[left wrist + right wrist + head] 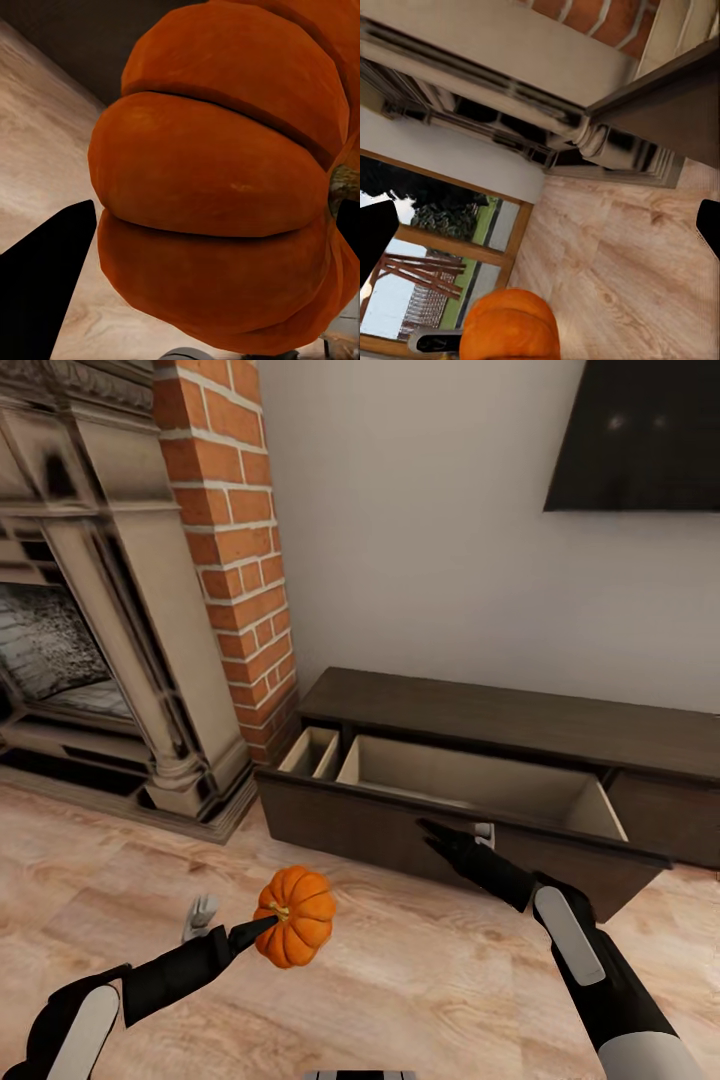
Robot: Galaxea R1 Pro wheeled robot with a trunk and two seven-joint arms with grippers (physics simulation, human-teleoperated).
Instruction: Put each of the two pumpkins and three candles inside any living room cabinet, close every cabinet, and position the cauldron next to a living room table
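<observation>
Pumpkin (294, 916) sits clamped in our left gripper (262, 927), and the cabinet's (520, 722) open drawer (470, 785) lies ahead to its right, nearer our empty, parted right gripper (440, 840).

Left gripper (262, 930) holds pumpkin (295, 916) above wood floor (400, 980), stem facing fingers. Cabinet (520, 725) sits against wall, wide drawer (480, 785) pulled open, inside bare. Right gripper (440, 838) hangs in front of drawer's dark front panel, jaws apart, nothing between them. Brick column (235, 540) and stone fireplace (100, 630) to left. Dark TV (640, 435) on wall above cabinet.
</observation>
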